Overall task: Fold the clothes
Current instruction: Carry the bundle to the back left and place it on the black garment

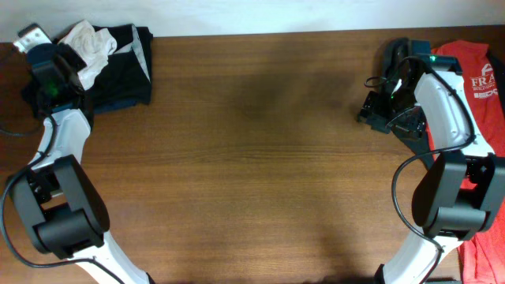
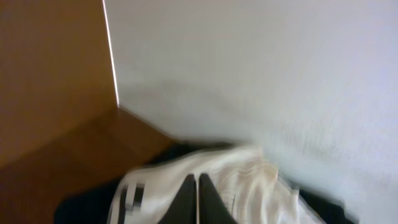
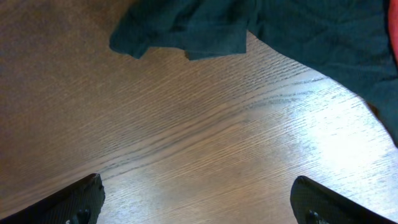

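A crumpled white garment [image 1: 89, 43] lies on a pile of black clothes [image 1: 126, 71] at the table's far left corner. My left gripper [image 1: 72, 63] is at that pile, its fingers [image 2: 198, 182] nearly shut above the white garment [image 2: 255, 180]; that view is blurred. My right gripper [image 1: 374, 110] is open and empty, its fingers [image 3: 199, 200] spread wide just above bare wood. A dark teal garment [image 3: 298, 31] lies just beyond it, and it also shows in the overhead view [image 1: 394, 52]. A red shirt [image 1: 483, 95] lies at the right edge.
The wooden table [image 1: 252, 158] spans the view between the two piles. A white wall [image 2: 261, 68] stands right behind the left pile. The red cloth hangs on down the right side [image 1: 481, 252] past the right arm's base.
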`<state>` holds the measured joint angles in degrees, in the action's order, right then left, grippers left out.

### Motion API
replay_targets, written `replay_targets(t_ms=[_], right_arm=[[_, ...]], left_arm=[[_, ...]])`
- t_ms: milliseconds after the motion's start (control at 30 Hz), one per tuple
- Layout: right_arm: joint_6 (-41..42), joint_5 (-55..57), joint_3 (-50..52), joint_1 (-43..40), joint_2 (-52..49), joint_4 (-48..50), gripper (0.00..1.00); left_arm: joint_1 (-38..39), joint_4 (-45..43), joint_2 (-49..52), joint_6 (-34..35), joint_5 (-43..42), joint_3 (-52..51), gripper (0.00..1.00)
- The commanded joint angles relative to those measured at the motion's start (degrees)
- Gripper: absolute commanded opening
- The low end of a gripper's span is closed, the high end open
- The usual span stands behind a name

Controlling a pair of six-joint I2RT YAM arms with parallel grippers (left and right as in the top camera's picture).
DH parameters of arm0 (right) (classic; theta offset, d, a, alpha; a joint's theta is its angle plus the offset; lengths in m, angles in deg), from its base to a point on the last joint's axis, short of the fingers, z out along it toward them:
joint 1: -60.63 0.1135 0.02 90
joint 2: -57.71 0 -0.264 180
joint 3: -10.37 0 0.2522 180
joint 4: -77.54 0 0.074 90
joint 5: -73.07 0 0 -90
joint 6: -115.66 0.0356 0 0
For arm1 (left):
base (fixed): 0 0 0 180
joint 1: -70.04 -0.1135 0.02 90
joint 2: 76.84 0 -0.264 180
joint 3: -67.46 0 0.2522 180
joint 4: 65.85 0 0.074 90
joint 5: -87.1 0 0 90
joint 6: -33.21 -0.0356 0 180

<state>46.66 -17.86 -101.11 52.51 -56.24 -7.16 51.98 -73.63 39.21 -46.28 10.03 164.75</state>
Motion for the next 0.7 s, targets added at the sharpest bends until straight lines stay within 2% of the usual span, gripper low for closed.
replay_targets(t_ms=[0, 67, 200, 300, 367, 467, 600, 667], right_arm=[[0.52, 0.13, -0.96, -0.15, 0.37, -0.02, 0.99], [0.52, 0.13, -0.96, -0.15, 0.37, -0.02, 0.99], [0.52, 0.13, -0.96, -0.15, 0.37, -0.02, 0.99], [0.52, 0.11, -0.96, -0.15, 0.37, -0.02, 0.99], [0.52, 0.13, -0.96, -0.15, 0.37, -0.02, 0.99], [0.52, 0.13, -0.96, -0.15, 0.37, -0.02, 0.99], [0.52, 0.13, -0.96, -0.15, 0.37, -0.02, 0.99], [0.52, 0.13, -0.96, -0.15, 0.37, -0.02, 0.99]], left_arm=[[-0.24, -5.64, 5.46, -0.31, -0.22, 1.53, 0.01], [-0.24, -4.44, 11.56, -2.75, -6.36, 5.31, 0.01], [-0.20, 11.26, 22.99, -10.03, -18.84, 17.73, 0.04], [0.26, 19.85, 23.15, -15.23, -27.26, 19.56, 0.04], [1.57, 26.21, 21.07, -15.45, -27.32, 19.61, 0.01], [4.94, 32.41, 14.71, -20.74, -26.64, 19.61, 0.01], [6.27, 33.77, 6.27, -20.63, -25.90, 19.61, 0.01], [5.49, 31.82, 5.73, -20.28, -19.76, 19.61, 0.02]])
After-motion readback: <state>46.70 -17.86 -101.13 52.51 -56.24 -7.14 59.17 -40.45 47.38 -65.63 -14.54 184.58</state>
